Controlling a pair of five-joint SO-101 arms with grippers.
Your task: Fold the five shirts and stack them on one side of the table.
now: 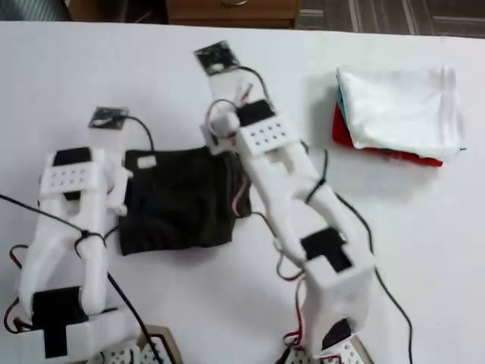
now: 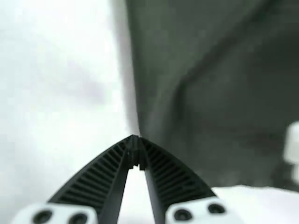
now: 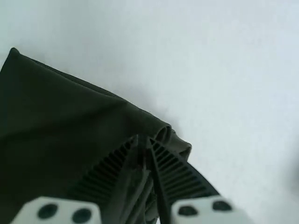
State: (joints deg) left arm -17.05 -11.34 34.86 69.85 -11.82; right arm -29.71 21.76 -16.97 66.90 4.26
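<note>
white table [image 1: 91,68] w/ black shirt [image 1: 178,201], folded stack [image 1: 398,110]; cabinet [image 1: 231,11] behind

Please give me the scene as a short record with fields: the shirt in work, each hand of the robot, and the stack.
shirt in work: black shirt, lying mid-table between the two arms
left hand: shut, tips at an edge of the black shirt; whether it pinches cloth cannot be told
right hand: shut on a bunched corner of the black shirt
stack: folded stack on the table's far right side, white shirt on top, red shirt beneath
number in stack: cannot be told
</note>
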